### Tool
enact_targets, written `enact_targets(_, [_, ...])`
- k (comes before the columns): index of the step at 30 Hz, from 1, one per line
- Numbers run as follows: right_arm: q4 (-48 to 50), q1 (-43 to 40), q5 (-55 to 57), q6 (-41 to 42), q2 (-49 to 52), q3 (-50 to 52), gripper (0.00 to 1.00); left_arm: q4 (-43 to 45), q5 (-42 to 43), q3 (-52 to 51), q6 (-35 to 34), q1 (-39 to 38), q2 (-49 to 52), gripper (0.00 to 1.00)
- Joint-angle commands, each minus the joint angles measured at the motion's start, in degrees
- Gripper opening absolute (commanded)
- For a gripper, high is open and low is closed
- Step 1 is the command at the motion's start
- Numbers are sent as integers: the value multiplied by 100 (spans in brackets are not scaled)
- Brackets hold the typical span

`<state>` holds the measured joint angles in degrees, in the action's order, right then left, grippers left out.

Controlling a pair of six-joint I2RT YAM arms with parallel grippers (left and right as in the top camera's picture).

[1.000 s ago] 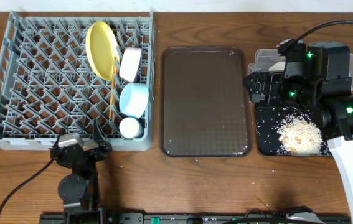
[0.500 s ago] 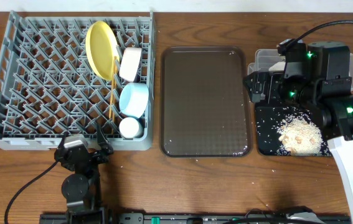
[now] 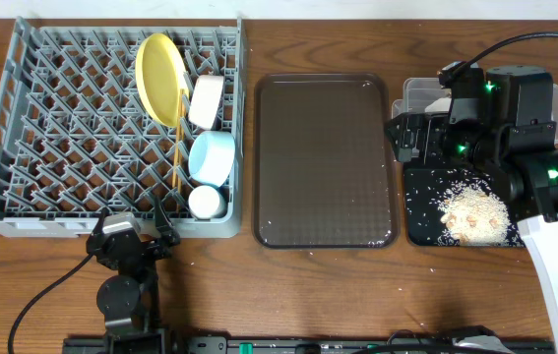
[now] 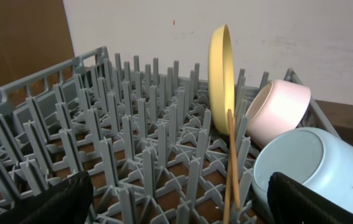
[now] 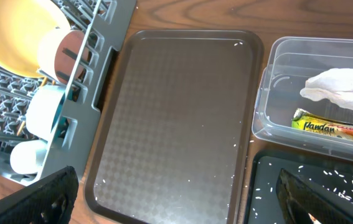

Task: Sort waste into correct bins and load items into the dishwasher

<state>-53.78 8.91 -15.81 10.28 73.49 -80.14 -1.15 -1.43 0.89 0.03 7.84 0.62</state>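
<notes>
The grey dish rack holds the upright yellow plate, white bowl, light blue bowl, white cup and chopsticks. My left gripper is open and empty just outside the rack's front wall, facing the plate and the blue bowl. My right gripper is open and empty above the gap between the brown tray and the bins. The clear tub holds the white napkin and the snack wrapper. The black tray holds rice scraps.
The dark brown serving tray lies between the rack and the bins, with a few rice grains on it. A few grains lie on the wood in front of the black tray. The right arm's body covers part of the tub and black tray from overhead.
My left gripper has drawn back slightly toward the table's front edge. The right arm and all objects have not moved.
</notes>
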Motion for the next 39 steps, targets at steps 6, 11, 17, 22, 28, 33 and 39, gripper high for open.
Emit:
enact_targets(6, [-2, -4, 17, 57, 2, -35, 99, -291, -48, -66, 59, 35, -28, 90])
enact_targets(11, [-2, -4, 15, 57, 2, -35, 99, -291, -48, -66, 59, 35, -28, 90])
enact_targets(17, [-2, -4, 15, 57, 2, -35, 99, -291, -48, -66, 59, 35, -28, 90])
enact_targets(22, [-2, -4, 17, 57, 2, -35, 99, -291, -48, -66, 57, 35, -28, 90])
enact_targets(28, [-9, -4, 17, 52, 2, -35, 99, -291, -48, -66, 59, 35, -28, 90])
enact_targets(33, [-223, -7, 20, -382, 2, -35, 99, -291, -48, -66, 59, 35, -28, 90])
enact_targets(39, [-251, -4, 140, -962, 0, -35, 99, -291, -48, -66, 57, 35, -28, 90])
